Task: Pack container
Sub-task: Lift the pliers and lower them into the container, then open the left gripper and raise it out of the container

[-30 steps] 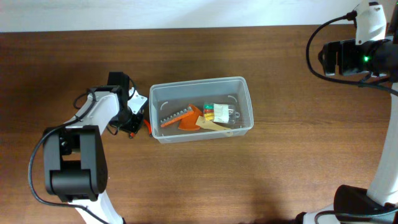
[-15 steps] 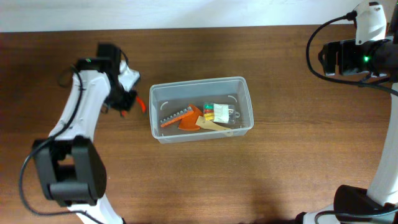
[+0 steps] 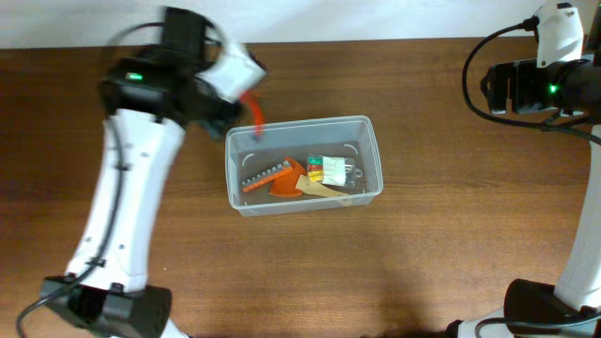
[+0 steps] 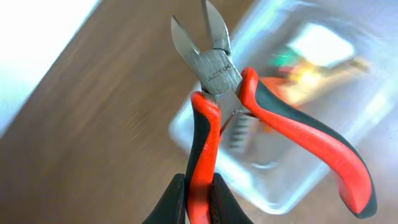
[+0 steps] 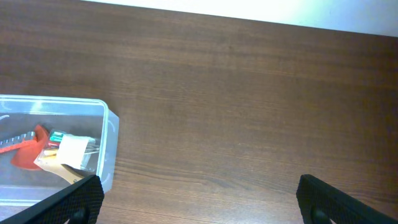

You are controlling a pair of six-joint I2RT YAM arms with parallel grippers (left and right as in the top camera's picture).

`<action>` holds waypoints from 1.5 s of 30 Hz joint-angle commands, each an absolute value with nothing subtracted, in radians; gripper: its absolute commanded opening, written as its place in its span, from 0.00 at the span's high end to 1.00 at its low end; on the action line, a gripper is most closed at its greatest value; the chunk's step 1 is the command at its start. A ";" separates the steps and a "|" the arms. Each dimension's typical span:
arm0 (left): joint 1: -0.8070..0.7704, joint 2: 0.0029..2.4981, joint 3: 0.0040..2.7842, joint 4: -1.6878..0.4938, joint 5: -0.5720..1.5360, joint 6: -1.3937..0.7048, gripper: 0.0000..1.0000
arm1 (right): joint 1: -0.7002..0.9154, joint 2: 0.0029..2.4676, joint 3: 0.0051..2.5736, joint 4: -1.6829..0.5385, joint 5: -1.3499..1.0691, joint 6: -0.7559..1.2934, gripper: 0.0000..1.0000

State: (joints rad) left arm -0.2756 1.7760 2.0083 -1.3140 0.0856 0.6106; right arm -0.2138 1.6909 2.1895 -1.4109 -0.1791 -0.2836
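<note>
The clear plastic container (image 3: 364, 126) sits mid-table with an orange tool, a comb-like strip and a small box of coloured bits inside; it also shows in the left wrist view (image 4: 292, 180) and the right wrist view (image 5: 109, 130). My left gripper (image 4: 200, 202) is shut on one handle of red-and-black side cutters (image 4: 217, 74), held in the air. In the overhead view the left gripper (image 3: 246, 89) holds the cutters (image 3: 256, 115) above the container's back left corner. My right gripper (image 5: 196, 196) is open and empty, high at the far right.
The brown wooden table (image 3: 423, 263) has a white strip along its far edge. The right arm (image 3: 549, 80) hangs over the far right corner.
My left arm has lifted the cutters from the table left of the container and swung them up and right, over its back left corner. The right arm has not moved.
</note>
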 commanded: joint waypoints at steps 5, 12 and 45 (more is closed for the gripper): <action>-0.422 1.852 1.967 -1.338 0.172 0.920 0.99 | -0.216 1.694 2.186 -1.411 -0.192 -0.272 0.01; -0.416 2.024 1.911 -1.325 0.161 0.948 0.98 | -0.216 1.694 2.186 -1.411 -0.192 -0.272 0.01; -0.353 2.067 2.006 -1.322 0.006 0.682 0.13 | -0.216 1.688 2.186 -1.420 -0.193 -0.271 0.01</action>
